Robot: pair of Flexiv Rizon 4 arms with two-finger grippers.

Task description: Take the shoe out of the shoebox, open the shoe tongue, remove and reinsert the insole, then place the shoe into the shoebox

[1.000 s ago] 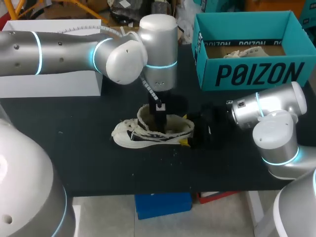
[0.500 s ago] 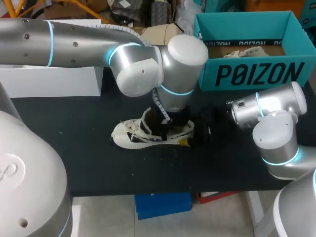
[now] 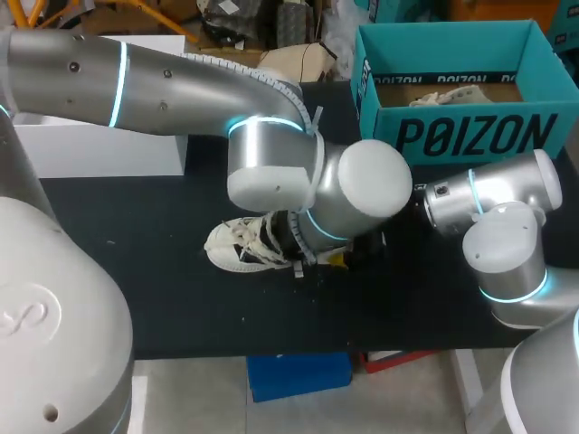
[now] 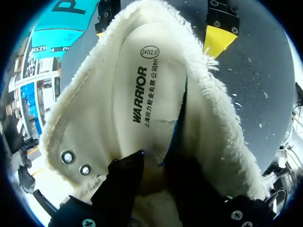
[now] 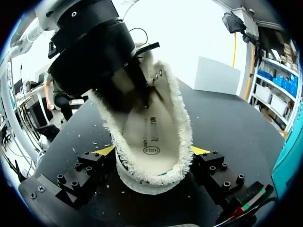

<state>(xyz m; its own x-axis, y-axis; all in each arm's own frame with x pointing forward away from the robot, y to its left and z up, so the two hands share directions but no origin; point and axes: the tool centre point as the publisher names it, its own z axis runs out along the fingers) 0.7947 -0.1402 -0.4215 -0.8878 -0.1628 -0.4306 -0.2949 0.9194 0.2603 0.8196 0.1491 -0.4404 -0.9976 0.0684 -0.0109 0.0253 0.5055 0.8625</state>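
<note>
The fingers (image 5: 200,151) of the right gripper (image 5: 154,152) clamp the heel from both sides, yellow tips against the fleece collar. The shoe (image 3: 231,249) lies along the table (image 3: 136,271), toe left, heel right, nearer than the shoebox (image 3: 452,136). The left gripper (image 4: 158,165) is down in the shoe's mouth, at the insole (image 4: 142,94). Pinching it? Cannot tell, it's buried. The left arm (image 3: 181,81) hides the shoe's middle from above.

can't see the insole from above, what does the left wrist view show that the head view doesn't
Only the left wrist view: the insole and fleecy lining inside the shoe, with my left hand down in it. Only the head view: the toe and laces, and my left arm covering the opening. Both: the shoe, the teal shoebox and my right hand at the heel.
</note>
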